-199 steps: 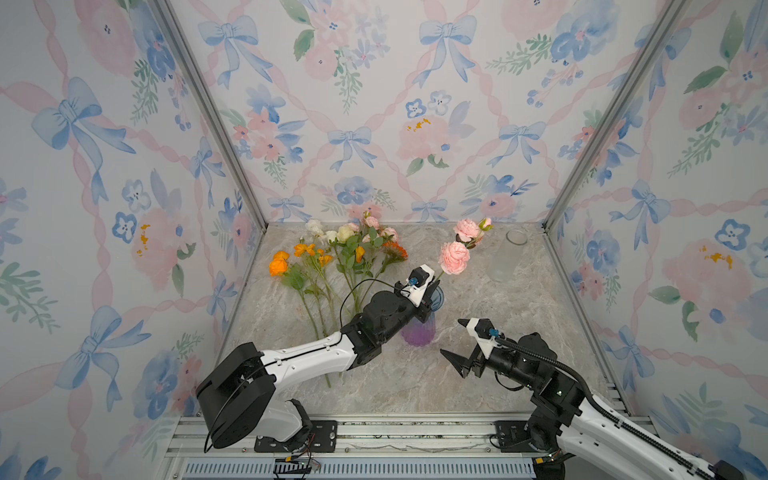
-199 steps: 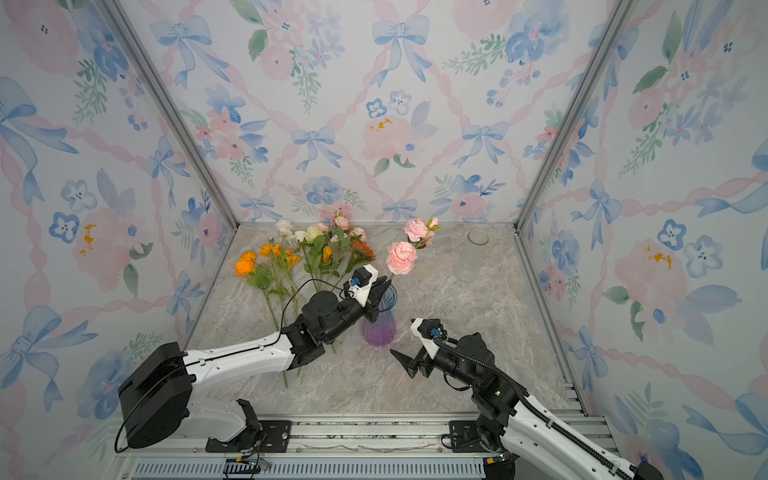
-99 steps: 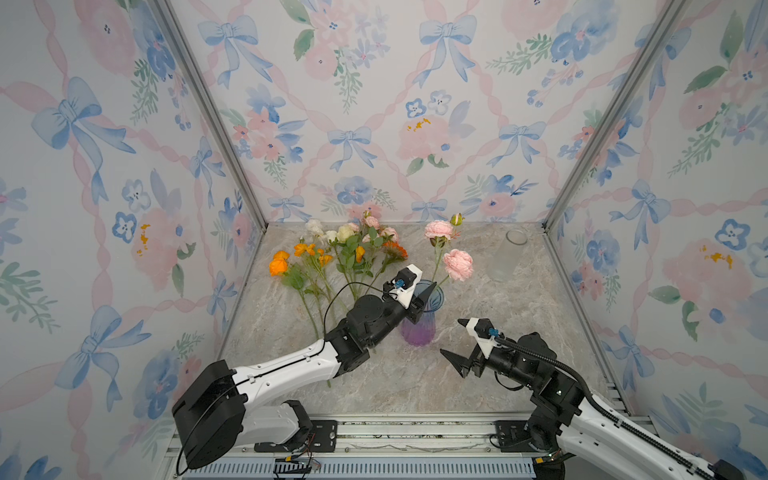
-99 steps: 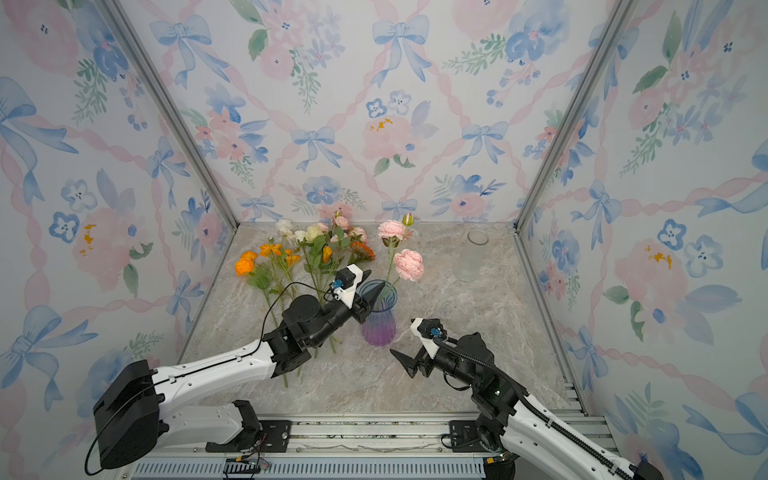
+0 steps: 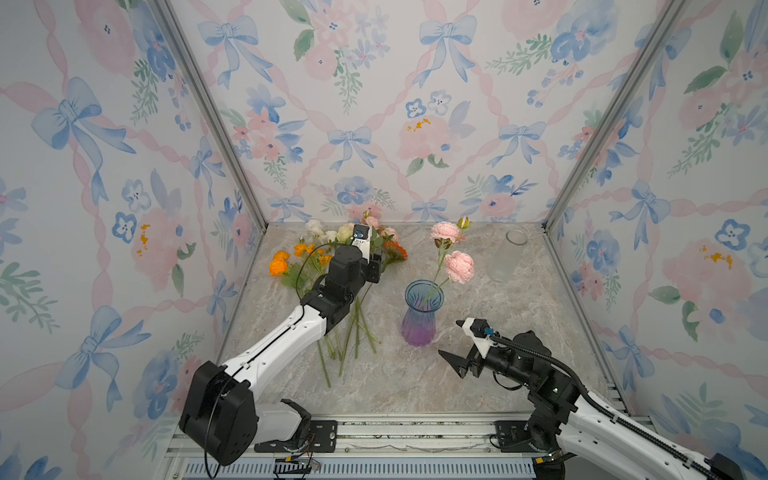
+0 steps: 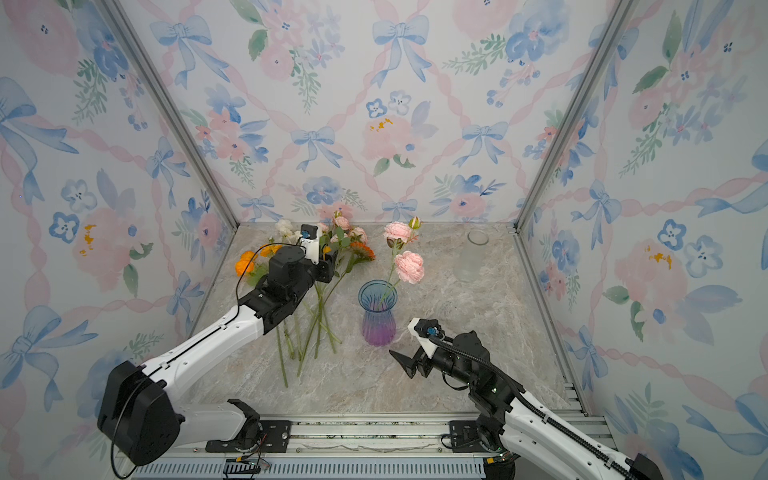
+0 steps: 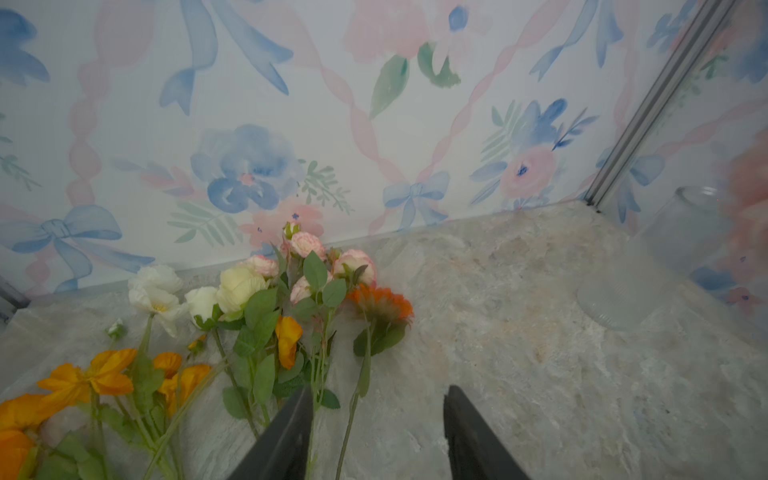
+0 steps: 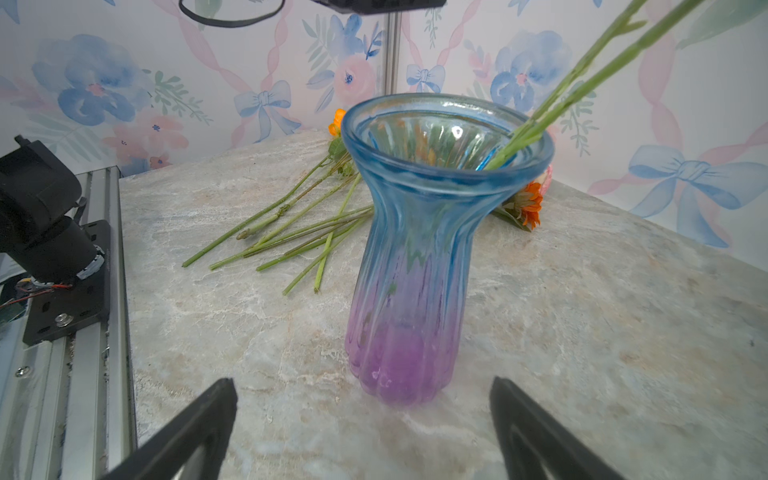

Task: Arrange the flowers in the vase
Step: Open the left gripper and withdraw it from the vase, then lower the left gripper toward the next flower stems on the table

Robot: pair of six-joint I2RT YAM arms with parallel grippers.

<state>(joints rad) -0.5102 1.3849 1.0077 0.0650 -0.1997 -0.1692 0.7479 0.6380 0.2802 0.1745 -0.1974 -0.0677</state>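
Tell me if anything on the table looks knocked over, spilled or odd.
Nothing looks spilled or broken. The vase stands upright, with the pink flowers leaning against one side of its rim. The other flowers lie flat in a heap beside it, not yet arranged. A frosted glass jar stands near the back corner.

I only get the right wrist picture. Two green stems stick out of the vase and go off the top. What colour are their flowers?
Observer: Pink. Two ruffled pink blooms top the stems in the vase.
Operator: Where is the other hand? I can't see it.
Observer: The left hand is open and empty, and it hovers over the loose flowers lying in a pile.
Operator: Is there anything else back there?
Observer: Yes, a clear jar stands near the far right corner, with nothing in it.
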